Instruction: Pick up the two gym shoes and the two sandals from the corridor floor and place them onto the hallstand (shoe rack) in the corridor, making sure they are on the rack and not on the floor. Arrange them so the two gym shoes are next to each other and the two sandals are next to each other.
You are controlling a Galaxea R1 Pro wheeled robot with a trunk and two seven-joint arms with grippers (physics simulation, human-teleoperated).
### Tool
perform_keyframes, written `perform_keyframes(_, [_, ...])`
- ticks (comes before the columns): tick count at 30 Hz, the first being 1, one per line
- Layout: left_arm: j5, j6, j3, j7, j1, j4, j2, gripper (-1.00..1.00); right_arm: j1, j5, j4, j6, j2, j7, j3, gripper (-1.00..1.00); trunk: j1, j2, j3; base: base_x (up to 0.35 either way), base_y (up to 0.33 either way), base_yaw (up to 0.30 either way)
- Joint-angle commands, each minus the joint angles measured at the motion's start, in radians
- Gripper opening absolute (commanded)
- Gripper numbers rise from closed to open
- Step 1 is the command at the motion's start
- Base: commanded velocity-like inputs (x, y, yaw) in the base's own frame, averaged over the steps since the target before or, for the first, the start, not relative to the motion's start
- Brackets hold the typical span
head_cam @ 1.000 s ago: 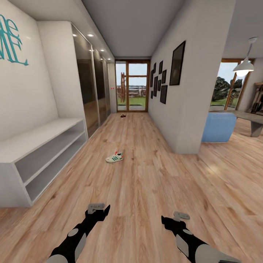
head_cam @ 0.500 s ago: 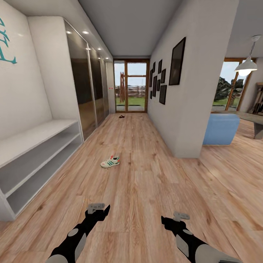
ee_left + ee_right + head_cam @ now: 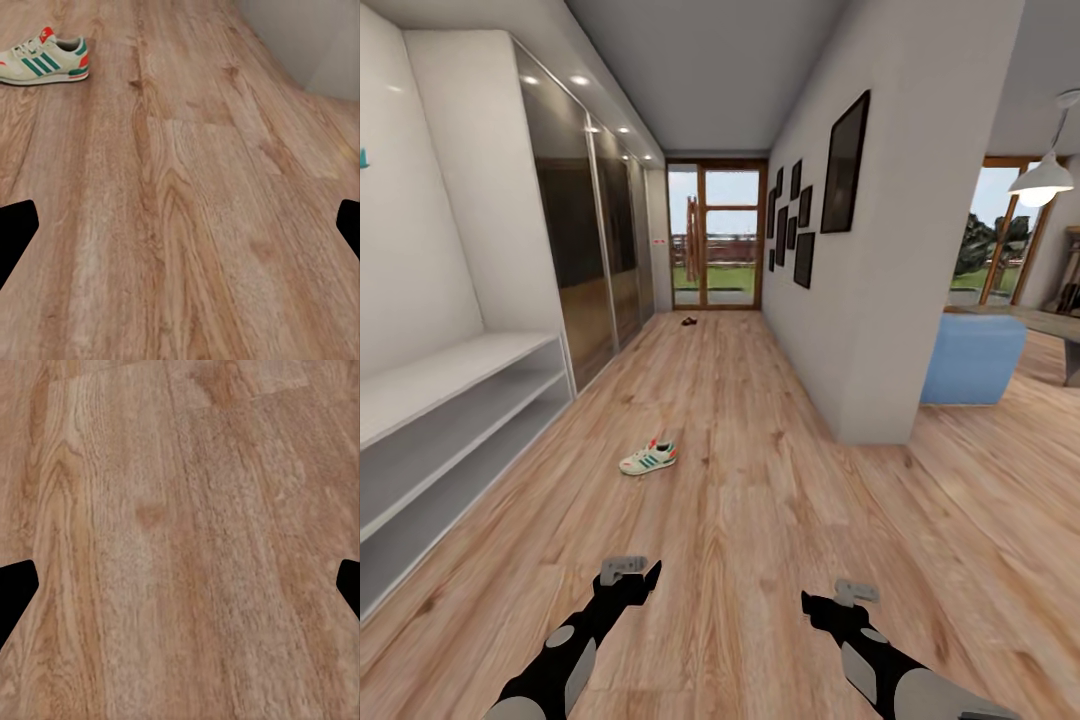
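We see 1 white lace-up gym shoe w/ green side stripes and red-orange heel patch (image 3: pixel 649 458) lying on its sole on the light brown wood-plank corridor floor (image 3: pixel 760 520), ahead of us and a bit to our left, well apart from both arms. In the left wrist view the same shoe (image 3: pixel 43 60) sits side-on, heel patch toward the middle of the corridor, nothing touching it.

Far down the corridor, near the wood-framed glass door (image 3: pixel 717 237), we make out a small dark item (image 3: pixel 688 321) on the floor; too small to tell whether it is a sandal.

The wide pale grey hallstand w/ 2 long open shelves (image 3: pixel 450 420) runs along the left wall, approx. level w/ the shoe but well apart from it. Its shelves hold no shoes in the part we see.

Left gripper (image 3: pixel 628 574) and right gripper (image 3: pixel 842 598) hang low over bare floor, holding nothing. In each wrist view the 2 dark fingertips sit at opposite edges, so we read both pairs of fingers as spread apart, floor planks between them.

A blue upholstered block (image 3: pixel 972 358) stands past the white wall corner on the right.
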Motion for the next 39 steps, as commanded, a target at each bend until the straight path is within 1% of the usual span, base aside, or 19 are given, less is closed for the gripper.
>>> perform_keyframes(1, [-0.01,-0.004,0.009,-0.005,-0.001,0.0,-0.001,1.0,-0.001,-0.009,0.001,-0.004,0.0,0.001,-0.002,1.0,0.0,0.0,-0.001,0.341,-0.138,0.0])
perform_keyframes(13, [-0.01,-0.004,0.009,-0.005,-0.001,0.0,-0.001,1.0,-0.001,-0.009,0.001,-0.004,0.0,0.0,-0.002,1.0,0.0,0.0,-0.001,0.342,-0.13,0.0])
perform_keyframes(39, [-0.01,-0.004,0.009,-0.005,-0.001,0.0,-0.001,1.0,-0.001,-0.01,0.001,-0.004,0.0,0.0,-0.002,1.0,0.0,0.0,-0.001,0.347,-0.085,0.0])
